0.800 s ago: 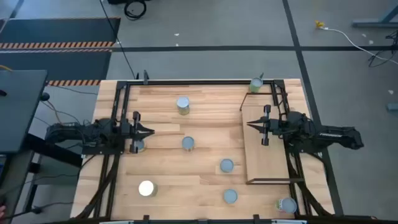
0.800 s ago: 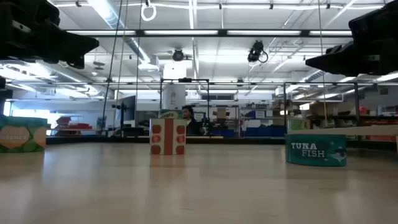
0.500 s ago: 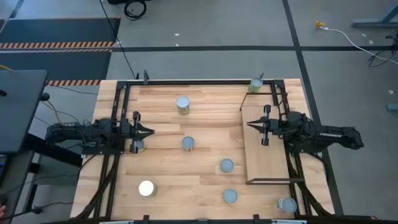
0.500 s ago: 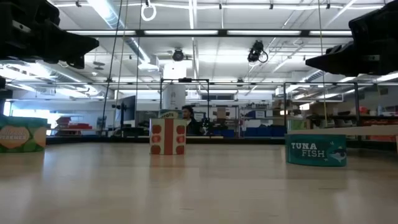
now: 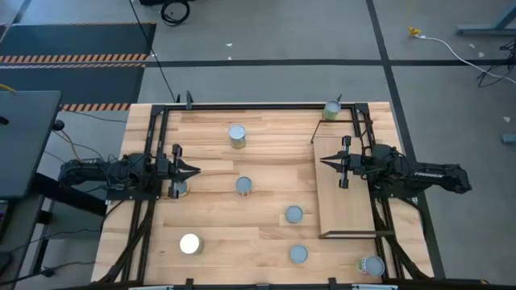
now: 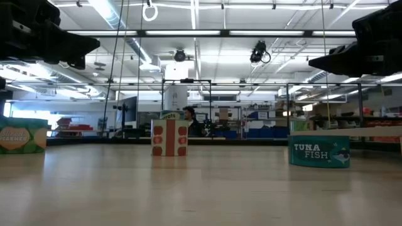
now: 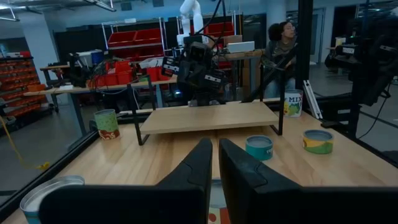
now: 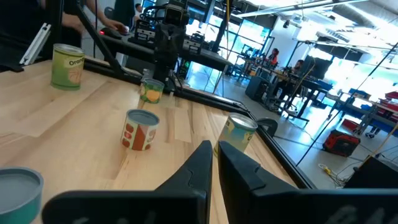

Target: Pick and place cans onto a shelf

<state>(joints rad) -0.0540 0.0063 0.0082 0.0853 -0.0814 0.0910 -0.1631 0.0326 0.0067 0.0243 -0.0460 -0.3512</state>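
Observation:
Several cans stand upright on the wooden tabletop: one with a greenish label [image 5: 237,135], silvery-blue tops [image 5: 243,186] [image 5: 293,214] [image 5: 298,254], a bright white top [image 5: 190,243], one at the near right corner [image 5: 372,265], and a green one [image 5: 331,109] at the far edge. The shelf [image 5: 355,201], a light board in a black frame, stands at the right with nothing on it. My left gripper [image 5: 196,170] is shut and empty above the table's left part, a can [image 5: 178,189] just below it. My right gripper [image 5: 323,161] is shut and empty over the shelf's far left part.
A black metal frame [image 5: 242,105] runs along the table's edges. In the left wrist view the shelf [image 7: 211,117] stands on short black legs, with cans [image 7: 259,147] [image 7: 318,140] in front of it. A person [image 7: 283,37] sits beyond the table.

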